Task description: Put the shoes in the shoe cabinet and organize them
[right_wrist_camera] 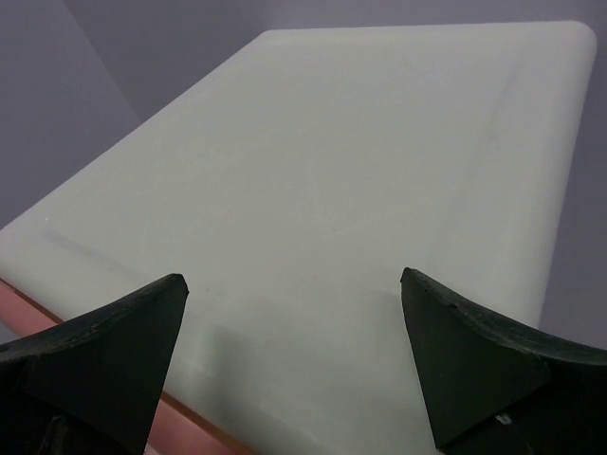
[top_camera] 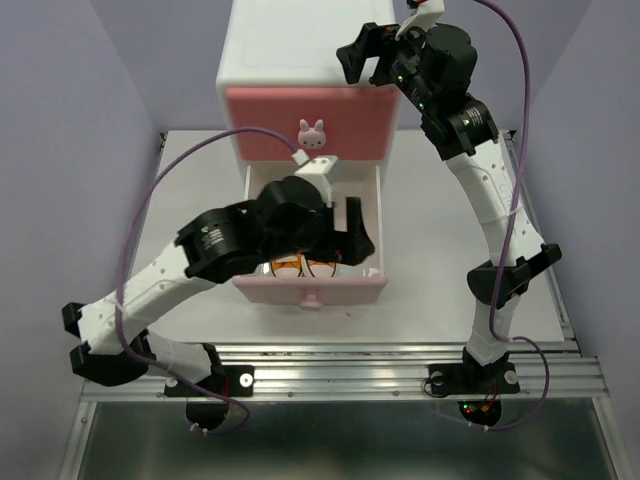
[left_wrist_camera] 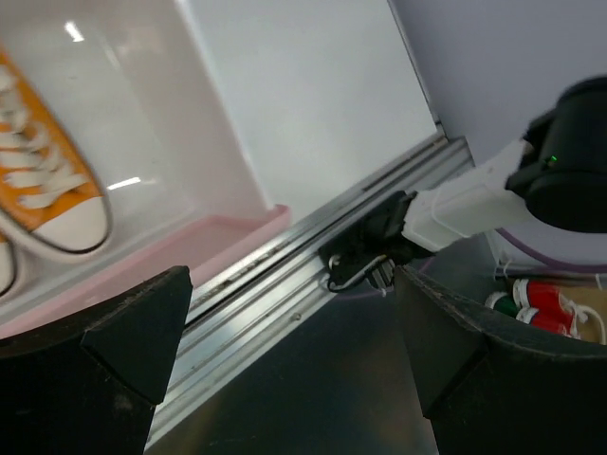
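Orange sneakers (left_wrist_camera: 52,180) lie in the open lower drawer (top_camera: 310,289) under my left gripper (left_wrist_camera: 289,284), jaws wide, empty. My right gripper (right_wrist_camera: 292,280) hovers spread over the shoe cabinet (right_wrist_camera: 379,114).

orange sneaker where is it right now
The orange sneaker lies inside the pulled-out lower drawer of the shoe cabinet, at the left of the left wrist view, beneath the open left gripper.

Looks like a robotics lab to us: bare lilac walls (top_camera: 60,150), two arms (top_camera: 170,275) bolted to an aluminium rail (top_camera: 350,368).
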Available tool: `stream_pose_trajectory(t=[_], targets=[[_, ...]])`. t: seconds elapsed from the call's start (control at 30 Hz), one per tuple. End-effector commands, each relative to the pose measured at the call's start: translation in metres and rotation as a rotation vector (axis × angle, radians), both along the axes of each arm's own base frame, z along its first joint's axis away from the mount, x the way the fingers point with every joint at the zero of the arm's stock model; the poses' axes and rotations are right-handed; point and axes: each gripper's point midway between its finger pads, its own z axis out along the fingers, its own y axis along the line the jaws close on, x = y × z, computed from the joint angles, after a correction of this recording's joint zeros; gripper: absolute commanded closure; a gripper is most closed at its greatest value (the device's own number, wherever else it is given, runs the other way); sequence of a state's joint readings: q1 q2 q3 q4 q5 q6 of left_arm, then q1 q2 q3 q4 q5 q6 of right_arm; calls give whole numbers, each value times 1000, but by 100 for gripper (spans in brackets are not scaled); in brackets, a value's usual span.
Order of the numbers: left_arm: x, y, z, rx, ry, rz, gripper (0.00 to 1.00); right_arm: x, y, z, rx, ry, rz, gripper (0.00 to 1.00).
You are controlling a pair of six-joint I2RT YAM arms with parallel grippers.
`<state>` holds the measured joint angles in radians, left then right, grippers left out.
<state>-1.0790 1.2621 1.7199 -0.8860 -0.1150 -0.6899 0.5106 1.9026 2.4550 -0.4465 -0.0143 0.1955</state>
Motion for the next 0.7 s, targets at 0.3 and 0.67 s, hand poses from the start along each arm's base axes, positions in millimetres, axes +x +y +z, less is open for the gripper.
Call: stream_pose_trajectory(t=[0.3,0.67], targets=[[-104,-25,-76,100,128,0,2,-1,-8,-119,-173,333,-56,0],[-127,49,-199,208,310,381,1,-1,-2,-134,-180,361,-30,0]])
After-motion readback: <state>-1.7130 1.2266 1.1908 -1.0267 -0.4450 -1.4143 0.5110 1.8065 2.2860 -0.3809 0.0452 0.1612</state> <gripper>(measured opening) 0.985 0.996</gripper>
